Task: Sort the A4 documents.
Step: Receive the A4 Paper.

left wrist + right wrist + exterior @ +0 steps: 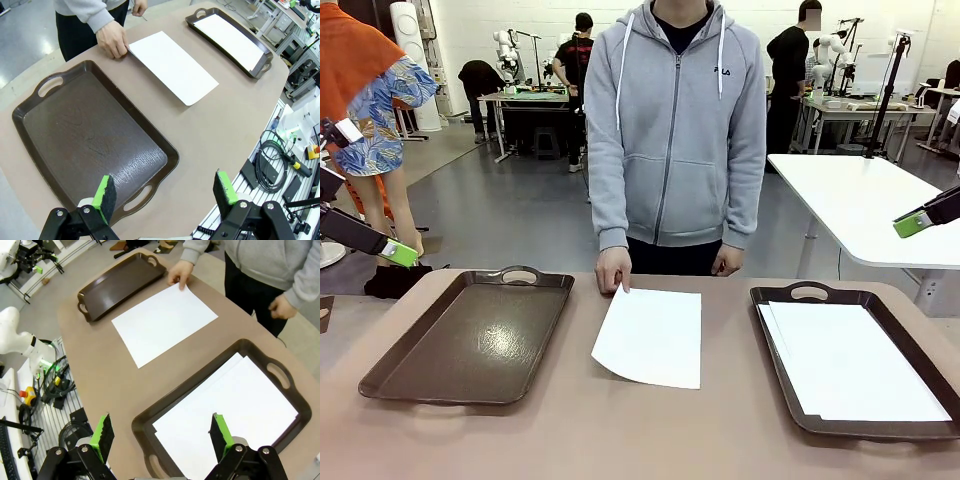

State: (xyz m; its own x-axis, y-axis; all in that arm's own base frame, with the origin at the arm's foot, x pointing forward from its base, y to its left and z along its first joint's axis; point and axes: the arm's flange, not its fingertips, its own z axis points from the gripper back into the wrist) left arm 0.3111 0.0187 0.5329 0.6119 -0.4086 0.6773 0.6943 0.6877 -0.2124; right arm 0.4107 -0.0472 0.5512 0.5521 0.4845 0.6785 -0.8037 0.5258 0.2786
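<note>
Trays flanked the work. At the bench's (pixel 650 440) nine o'clock side sat the left tray (pixel 470 335), bare inside, its glossy floor catching the lights. The left gripper (pixel 400 252) hung above that tray's outer edge, jaws apart with nothing between them; in its own wrist view the green pads (pixel 104 195) stood wide over the tray's near handle.

At the middle lay a loose sheet (pixel 653 335), curling up off the bench at its near left and slightly skewed, its near corner swung toward seven o'clock. The person's hand (pixel 612 270) rested fingertips on its far-left corner, at about eleven o'clock of the sheet; the other hand (pixel 727 263) hung at the bench edge, off the paper.

At three o'clock the right tray (pixel 855 365) held the stack (pixel 855 360), at least two sheets fanned a little out of line. The right gripper (pixel 912 224) was raised beyond the tray's outer side, jaws likewise apart and empty, pads (pixel 220 432) spread over the tray's near end in its wrist view.

The step in hand looked to be moving the loose sheet into a tray, likely the bare one. Thin paper lying mostly flat offers little edge to pinch, so it would pay to slide the sheet toward the bench edge or press and buckle a corner first, wait until the person's hand lifts, then close gently to avoid creasing, and carry it low so it does not flap or fold.
</note>
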